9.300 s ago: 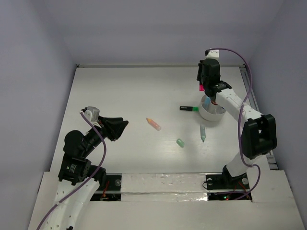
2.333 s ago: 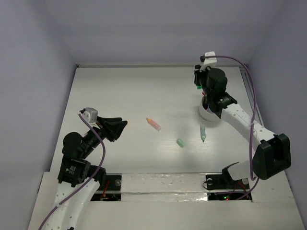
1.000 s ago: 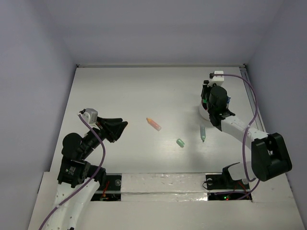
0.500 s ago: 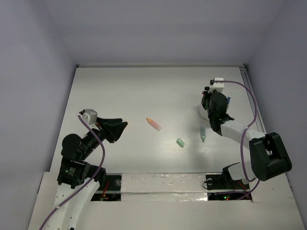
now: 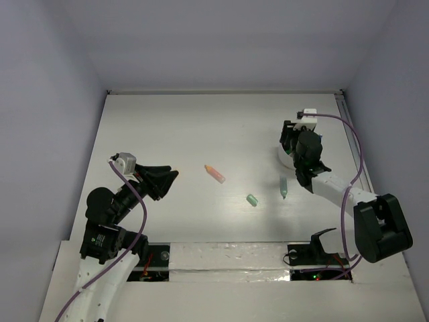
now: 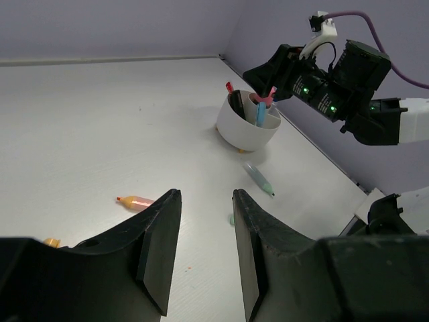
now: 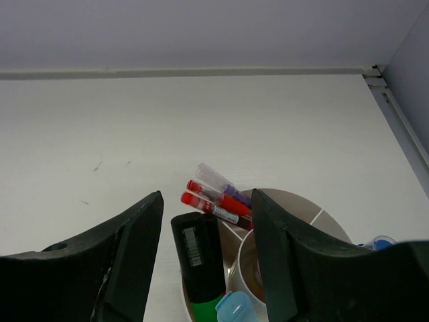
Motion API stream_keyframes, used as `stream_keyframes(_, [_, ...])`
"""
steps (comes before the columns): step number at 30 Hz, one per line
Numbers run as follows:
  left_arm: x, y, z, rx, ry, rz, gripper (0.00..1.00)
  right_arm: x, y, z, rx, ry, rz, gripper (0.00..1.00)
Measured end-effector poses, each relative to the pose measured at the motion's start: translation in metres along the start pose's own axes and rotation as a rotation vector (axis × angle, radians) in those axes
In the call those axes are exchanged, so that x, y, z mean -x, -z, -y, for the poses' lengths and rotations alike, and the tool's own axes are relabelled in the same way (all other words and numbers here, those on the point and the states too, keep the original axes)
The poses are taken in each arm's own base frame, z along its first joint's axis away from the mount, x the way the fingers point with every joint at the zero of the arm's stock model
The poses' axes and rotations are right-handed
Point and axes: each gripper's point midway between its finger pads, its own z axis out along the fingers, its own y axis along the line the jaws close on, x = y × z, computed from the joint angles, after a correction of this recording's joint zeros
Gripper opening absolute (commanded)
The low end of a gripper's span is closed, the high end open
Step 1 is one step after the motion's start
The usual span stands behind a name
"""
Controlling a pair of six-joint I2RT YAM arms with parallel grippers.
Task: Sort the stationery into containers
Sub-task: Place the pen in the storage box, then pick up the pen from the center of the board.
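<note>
My right end effector (image 7: pixel 206 196) hangs right over the cup (image 7: pixel 301 199), jaws wide. A green marker (image 7: pixel 199 265) with a black cap stands between them, clear of both fingers as far as I can see, its lower end down in the cup. Just ahead of the jaws, 2 red pens (image 7: pixel 213 205) lean on the rim. I read this as the drop-off step for the green marker, done or all but done.

My left end effector (image 6: pixel 206 194) hovers over bare table (image 5: pixel 167 127), well apart from the cup, jaws narrow and empty.

4 pieces lie loose on the table. A teal marker (image 5: pixel 283 186) is just behind the right end effector, on the near side of the cup. A mint eraser (image 5: pixel 252 199) is further back and to its left. An orange marker (image 5: pixel 214 173) lies about midway between my 2 end effectors, and another orange piece is by the left one.

Next I want the right end effector lifted straight up, so a finger does not catch the marker or tip the cup. Then I pull it back and down over the teal marker, turning the wrist so the jaws straddle the barrel.
</note>
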Motion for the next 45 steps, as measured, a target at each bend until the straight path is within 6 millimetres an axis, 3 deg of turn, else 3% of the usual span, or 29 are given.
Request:
stream_keyframes(6, [0.0,0.0,0.0,0.0,0.0,0.0,0.33,0.002,0.002,-0.003,0.02,-0.004,0.0,0.57])
stream_keyframes(9, [0.0,0.0,0.0,0.0,0.0,0.0,0.33,0.01,0.008,-0.009,0.058,-0.029,0.007,0.37])
stream_keyframes(12, [0.0,0.0,0.0,0.0,0.0,0.0,0.33,0.021,0.018,-0.028,0.146,-0.053,0.007,0.18])
stream_keyframes(15, [0.0,0.0,0.0,0.001,0.0,0.0,0.33,0.035,0.03,-0.068,0.279,-0.058,-0.009,0.14])
stream_keyframes(20, [0.0,0.0,-0.001,0.005,0.002,0.002,0.33,0.036,0.073,-0.17,0.605,-0.014,-0.088,0.17])
stream_keyframes(22, [0.0,0.0,-0.002,0.009,0.003,0.002,0.32,0.02,0.089,-0.201,0.708,0.006,-0.15,0.26])
stream_keyframes(23, [0.0,0.0,-0.002,0.011,0.004,0.003,0.32,0.007,0.095,-0.212,0.746,0.018,-0.194,0.43])
stream_keyframes(26, [0.0,-0.001,-0.004,0.018,0.006,0.001,0.31,-0.035,0.104,-0.236,0.797,0.067,-0.33,0.63])
stream_keyframes(29, [0.0,-0.002,-0.006,0.029,0.01,0.0,0.29,-0.079,0.109,-0.254,0.804,0.141,-0.474,0.72])
stream_keyframes(35, [0.0,-0.003,-0.009,0.044,0.013,0.003,0.29,-0.148,0.107,-0.285,0.779,0.281,-0.666,0.73])
stream_keyframes(40, [0.0,-0.004,-0.01,0.05,0.015,0.001,0.31,-0.18,0.109,-0.283,0.736,0.356,-0.741,0.72])
stream_keyframes(43, [0.0,-0.004,-0.011,0.054,0.016,0.0,0.36,-0.179,0.102,-0.288,0.712,0.357,-0.738,0.61])
stream_keyframes(45, [0.0,-0.004,-0.011,0.055,0.017,0.0,0.4,-0.179,0.096,-0.293,0.7,0.352,-0.734,0.42])
